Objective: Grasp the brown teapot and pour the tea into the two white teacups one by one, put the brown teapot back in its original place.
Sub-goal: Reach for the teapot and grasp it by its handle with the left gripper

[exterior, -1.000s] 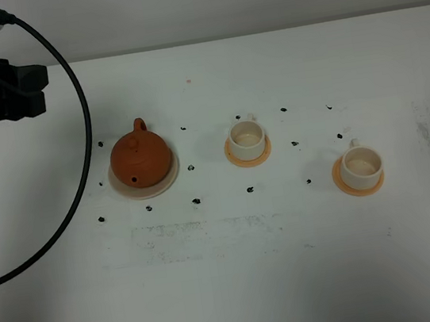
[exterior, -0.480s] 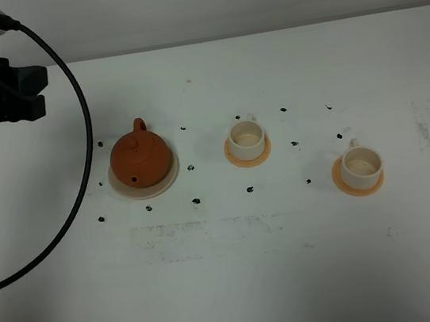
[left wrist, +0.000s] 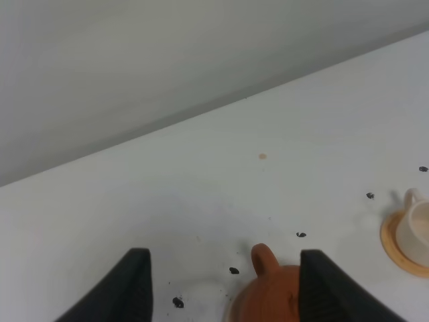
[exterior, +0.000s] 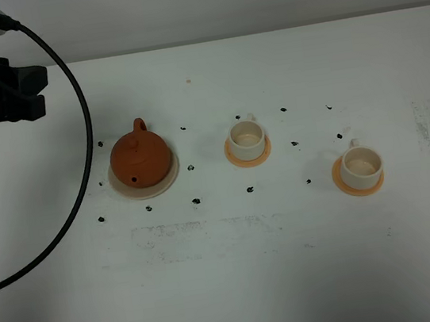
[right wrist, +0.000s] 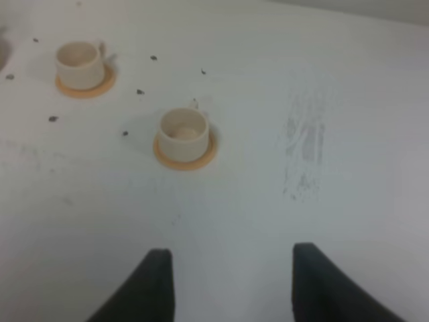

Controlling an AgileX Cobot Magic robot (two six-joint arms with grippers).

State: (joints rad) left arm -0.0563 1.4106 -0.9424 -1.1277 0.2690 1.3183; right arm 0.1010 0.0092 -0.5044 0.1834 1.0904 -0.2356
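**Teapot at rest, both end effectors clear.** The teapot [exterior: 141, 158] stands upright with its lid on, centred on the saucer [exterior: 166, 186] that serves as its home place. Its loop handle is turned toward the back of the table. This probably suits a grasp from that side.

To the right of the teapot stands the near cup [exterior: 246, 136], and further right and slightly forward stands the far cup [exterior: 360, 165]. Each cup sits on its own coaster [exterior: 249, 162], well apart from the teapot. The spacing leaves room to tip the spout over one rim at a time. Both cups look empty.

Small black marks [exterior: 191, 167] ring the teapot and both cups on the white surface [exterior: 233, 286], apparently as placement guides.

The left end effector is behind and to the left of the teapot, jaws apart and holding nothing. In the wrist view the handle lies between the two fingers but is not touched. A cable [exterior: 85, 147] loops from that arm to the left of the teapot.

The right end effector [right wrist: 231, 268] is spread and empty, in front of the far cup.
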